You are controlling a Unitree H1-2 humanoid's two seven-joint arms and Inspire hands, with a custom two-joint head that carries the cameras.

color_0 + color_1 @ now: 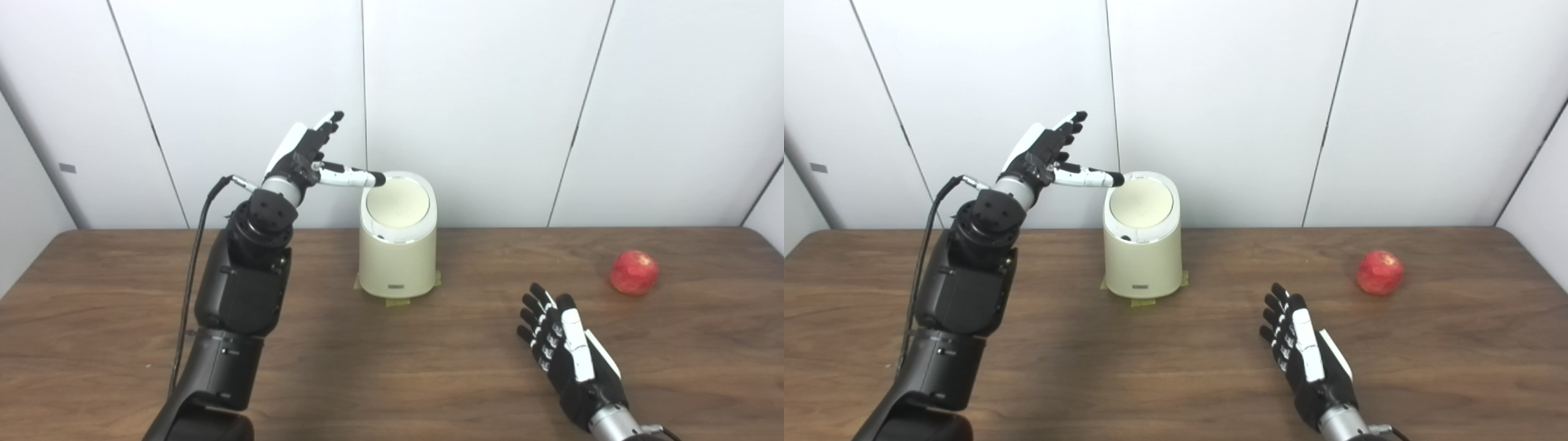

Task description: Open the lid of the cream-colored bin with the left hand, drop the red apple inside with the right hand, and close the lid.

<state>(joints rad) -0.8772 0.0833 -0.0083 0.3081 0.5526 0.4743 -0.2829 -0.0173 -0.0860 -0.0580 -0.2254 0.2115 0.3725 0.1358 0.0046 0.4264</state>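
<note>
The cream-colored bin (397,257) stands upright at the back middle of the table, its round lid (398,202) shut and tilted toward me. My left hand (303,156) is raised to the bin's upper left, open, with the thumb stretched out so its tip reaches the lid's left rim. The red apple (634,272) lies on the table at the right. My right hand (563,346) rests open and empty, low over the table, in front of the apple and to its left.
Yellow tape (398,300) shows under the bin's base. The brown wooden table (392,367) runs up to a white panelled wall (490,92) right behind the bin. A black cable (193,263) hangs along the left arm.
</note>
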